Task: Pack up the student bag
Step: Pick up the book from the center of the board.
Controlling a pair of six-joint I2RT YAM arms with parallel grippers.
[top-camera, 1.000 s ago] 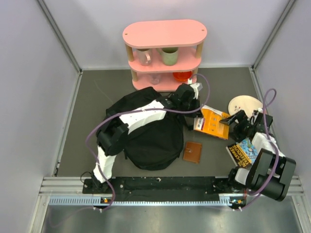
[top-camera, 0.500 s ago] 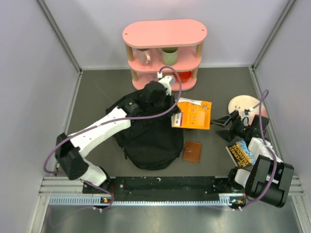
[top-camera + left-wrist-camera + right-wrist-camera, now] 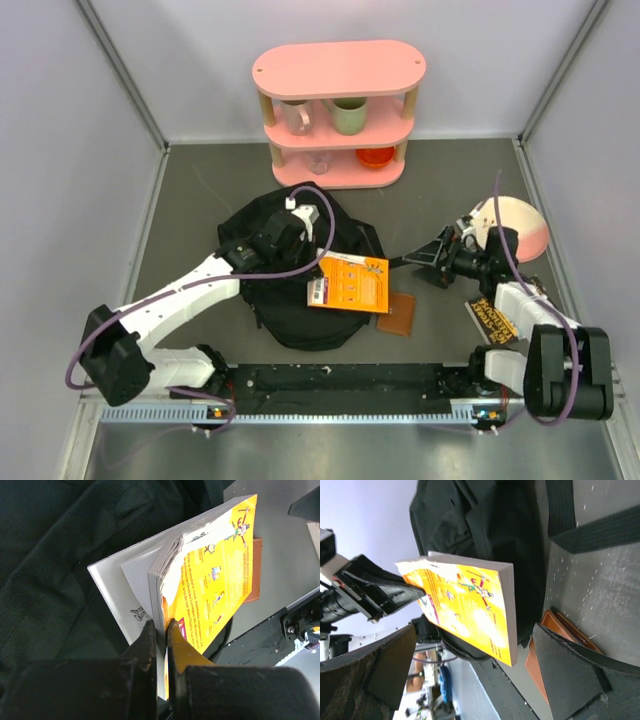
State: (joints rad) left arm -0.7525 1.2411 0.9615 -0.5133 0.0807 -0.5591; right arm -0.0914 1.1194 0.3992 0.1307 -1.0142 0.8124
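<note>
While left pincer (image 3: pixel 160 626) clamps book (image 3: pixel 350 283) above student bag (image 3: pixel 300 325), right pincer (image 3: pixel 430 264) wide, print unreadable

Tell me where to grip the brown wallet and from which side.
Come straight down on the brown wallet and pinch across its narrower width: it lies flat on the table, and only its right, nearer part is clear of the held orange book.

No legible text; print on yellow book (image 3: pixel 220 580) too small.
</note>
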